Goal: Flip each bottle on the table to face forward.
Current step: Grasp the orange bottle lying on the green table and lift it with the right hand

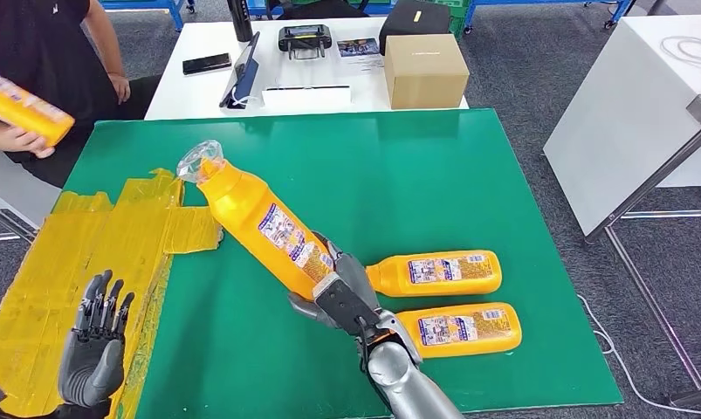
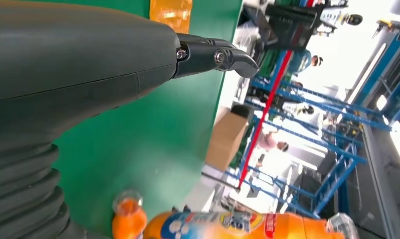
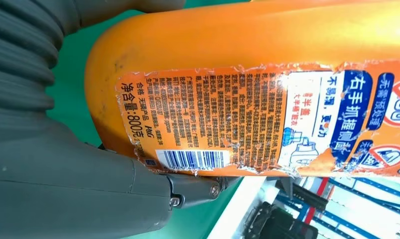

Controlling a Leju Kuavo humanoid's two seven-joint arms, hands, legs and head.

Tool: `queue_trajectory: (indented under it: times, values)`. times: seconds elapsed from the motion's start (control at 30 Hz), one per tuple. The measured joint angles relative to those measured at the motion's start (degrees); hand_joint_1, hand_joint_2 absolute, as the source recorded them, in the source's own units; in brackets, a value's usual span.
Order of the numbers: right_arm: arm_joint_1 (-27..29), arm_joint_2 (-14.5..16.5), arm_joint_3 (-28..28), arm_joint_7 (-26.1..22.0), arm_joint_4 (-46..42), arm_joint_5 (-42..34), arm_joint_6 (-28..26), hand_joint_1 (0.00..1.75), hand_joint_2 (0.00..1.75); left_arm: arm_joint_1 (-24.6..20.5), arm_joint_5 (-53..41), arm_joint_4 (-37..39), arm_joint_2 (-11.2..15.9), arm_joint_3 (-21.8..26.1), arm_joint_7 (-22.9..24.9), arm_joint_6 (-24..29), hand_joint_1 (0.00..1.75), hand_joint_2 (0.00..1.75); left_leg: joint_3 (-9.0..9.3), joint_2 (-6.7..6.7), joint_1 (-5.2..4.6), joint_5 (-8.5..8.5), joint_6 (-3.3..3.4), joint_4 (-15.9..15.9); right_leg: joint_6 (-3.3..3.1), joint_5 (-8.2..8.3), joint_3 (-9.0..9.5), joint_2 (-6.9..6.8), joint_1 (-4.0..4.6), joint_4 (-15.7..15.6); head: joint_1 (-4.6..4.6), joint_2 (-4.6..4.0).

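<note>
My right hand grips the base of a yellow bottle and holds it tilted above the green table, its clear cap pointing to the far left. The bottle's back label with barcode faces the right wrist camera, close against the hand. Two more yellow bottles lie on their sides to the right, one behind the other, labels up. The held bottle also shows in the left wrist view. My left hand hovers open over the yellow tape at the near left, thumb extended.
A patch of yellow tape covers the table's left side. At the far left a person holds another yellow bottle. Behind stands a white table with a cardboard box, a phone and a controller. Another white table stands at the right.
</note>
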Motion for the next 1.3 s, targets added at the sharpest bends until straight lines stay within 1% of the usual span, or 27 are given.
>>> queue_trajectory:
  times: [0.13, 0.33, 0.47, 0.8, 1.17, 1.3]
  values:
    - [0.1, 0.8, 1.2, 0.3, -0.3, 2.0, 0.7, 1.75, 1.75, 1.7, 0.7, -1.3, -0.5, -3.3, 0.6, -0.7, 0.00, 1.75, 0.00, 0.00, 0.00, 0.00, 0.00, 0.0, 0.00, 0.00, 0.00, 0.00, 0.00, 0.0, -0.01, 0.00]
    - [0.0, 2.8, 6.0, 1.4, 1.5, 7.1, -0.3, 1.75, 1.75, 4.3, 1.0, -3.8, -0.7, -9.4, 0.2, -0.3, 0.00, 1.75, -0.03, -0.01, 0.00, 0.00, 0.00, 0.0, -0.01, -0.01, -0.02, -0.01, 0.01, 0.0, -0.01, 0.00]
    - [-0.5, 3.3, 8.7, 1.6, 3.8, 8.6, -0.9, 1.75, 1.75, 5.1, 2.2, -4.7, -0.6, -11.6, 0.1, 0.0, 0.00, 1.75, -0.06, -0.02, 0.00, 0.00, 0.00, 0.0, 0.00, -0.01, -0.01, -0.06, 0.01, 0.0, 0.01, 0.00]
    - [-2.3, 3.7, 13.5, 1.5, 10.7, 11.0, -0.7, 1.75, 1.75, 5.7, 6.2, -5.2, -0.1, -13.1, 1.5, -0.2, 0.00, 1.75, -0.06, -0.03, -0.01, 0.01, 0.00, 0.0, 0.00, -0.01, 0.01, -0.10, 0.00, 0.0, 0.03, 0.00]
    - [-3.0, 3.8, 14.9, 1.2, 13.3, 11.3, -0.6, 1.75, 1.75, 6.0, 7.0, -5.2, 0.3, -13.1, 2.0, -0.2, 0.00, 1.75, -0.06, -0.03, -0.01, 0.01, 0.00, 0.0, 0.00, -0.01, 0.00, -0.10, 0.00, 0.0, 0.03, 0.00]
    - [-3.5, 3.9, 16.3, 1.1, 14.3, 11.3, -0.6, 1.75, 1.75, 6.1, 8.0, -5.2, 0.3, -13.1, 2.8, 0.2, 0.00, 1.75, -0.06, -0.03, -0.01, 0.01, 0.00, 0.0, 0.00, -0.01, 0.00, -0.10, 0.00, 0.0, 0.04, 0.00]
